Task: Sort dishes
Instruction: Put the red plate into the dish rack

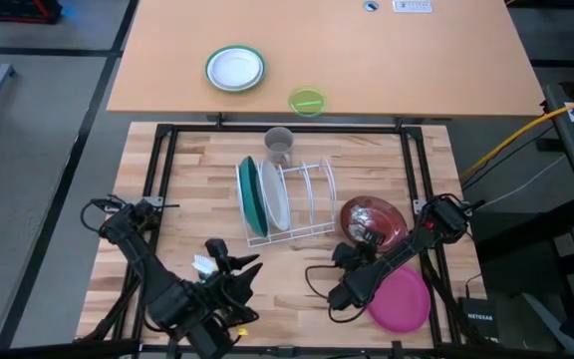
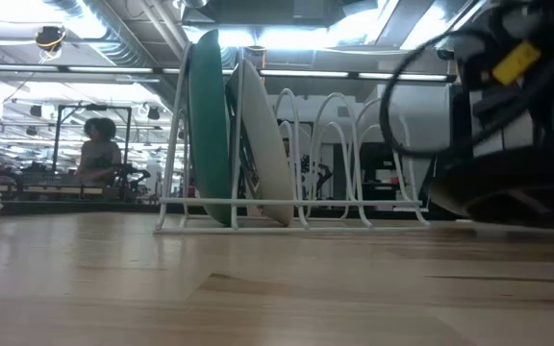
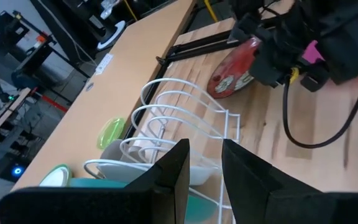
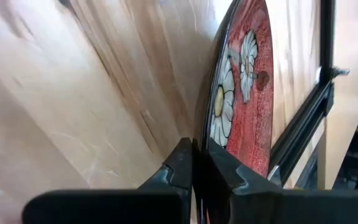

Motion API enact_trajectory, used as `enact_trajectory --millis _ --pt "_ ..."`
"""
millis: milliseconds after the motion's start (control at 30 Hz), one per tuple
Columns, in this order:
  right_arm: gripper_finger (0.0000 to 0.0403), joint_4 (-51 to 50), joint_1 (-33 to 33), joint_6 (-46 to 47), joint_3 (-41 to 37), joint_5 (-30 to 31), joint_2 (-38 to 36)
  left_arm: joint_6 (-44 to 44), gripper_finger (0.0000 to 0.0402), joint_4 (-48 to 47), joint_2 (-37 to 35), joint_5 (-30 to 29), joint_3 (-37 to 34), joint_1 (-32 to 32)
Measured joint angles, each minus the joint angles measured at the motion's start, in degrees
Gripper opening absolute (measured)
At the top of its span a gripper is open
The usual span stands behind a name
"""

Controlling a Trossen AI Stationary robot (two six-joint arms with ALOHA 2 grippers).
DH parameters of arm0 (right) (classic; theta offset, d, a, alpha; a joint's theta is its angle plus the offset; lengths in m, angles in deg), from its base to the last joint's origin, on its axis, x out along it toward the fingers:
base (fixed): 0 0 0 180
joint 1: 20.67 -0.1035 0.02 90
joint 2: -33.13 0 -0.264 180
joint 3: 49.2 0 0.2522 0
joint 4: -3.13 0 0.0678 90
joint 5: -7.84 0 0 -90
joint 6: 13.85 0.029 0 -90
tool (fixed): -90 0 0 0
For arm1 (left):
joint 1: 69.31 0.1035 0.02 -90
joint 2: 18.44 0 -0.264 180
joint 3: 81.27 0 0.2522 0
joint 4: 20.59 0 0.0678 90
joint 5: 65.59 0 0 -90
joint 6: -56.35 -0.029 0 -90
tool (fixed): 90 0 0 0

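Observation:
A white wire rack (image 1: 302,204) stands mid-table. The teal-green plate (image 1: 250,196) and the white plate (image 1: 275,194) stand on edge in its left slots, also seen as the teal plate (image 2: 207,125) and the white plate (image 2: 263,144). The dark red flowered plate (image 1: 375,219) is right of the rack, with my right gripper (image 1: 360,239) shut on it. The magenta plate (image 1: 403,299) lies flat near the front right, partly under the right arm. My left gripper (image 1: 242,267) hovers mostly shut in front of the rack, with nothing between its fingers (image 3: 173,168). My right gripper pinches the dark red plate's rim (image 4: 205,134) between its two fingers, one on the flowered face and one on the underside. The fingers slant down from the table's near side. The plate is tilted up, its held side raised; whether its far rim rests on the table, I cannot tell.
A grey cup (image 1: 279,147) stands just behind the rack. On the tan table beyond lie a small green-rimmed white plate (image 1: 235,69) and a lime-green dish (image 1: 307,101). A black frame rail (image 1: 287,127) edges the work surface. The rack's right slots (image 3: 185,115) hold nothing.

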Motion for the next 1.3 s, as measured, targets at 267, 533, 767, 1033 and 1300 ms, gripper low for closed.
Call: enact_trajectory --millis 267,533,767,1033,1300 --pt "0.0018 -1.84 0.0 -3.63 5.39 -0.03 -0.04 0.15 0.0084 0.02 0.0 -0.02 0.0 -2.72" --pt "0.0018 -3.04 -0.42 -9.4 9.32 -3.85 -0.75 0.22 0.0084 0.02 0.0 -0.02 0.0 -5.49" --pt "0.0018 -3.16 -0.42 -10.24 9.56 -4.47 -4.62 1.33 0.0084 0.03 0.0 -0.02 0.0 -7.34" --pt "0.0018 -3.13 -0.39 -11.79 9.56 -4.71 -11.88 1.33 0.0084 0.02 0.0 -0.02 0.0 -8.7" --pt "0.0018 -3.26 -0.33 -14.51 9.56 -10.33 -21.18 2.19 0.0084 0.02 0.0 -0.02 0.0 -8.92"
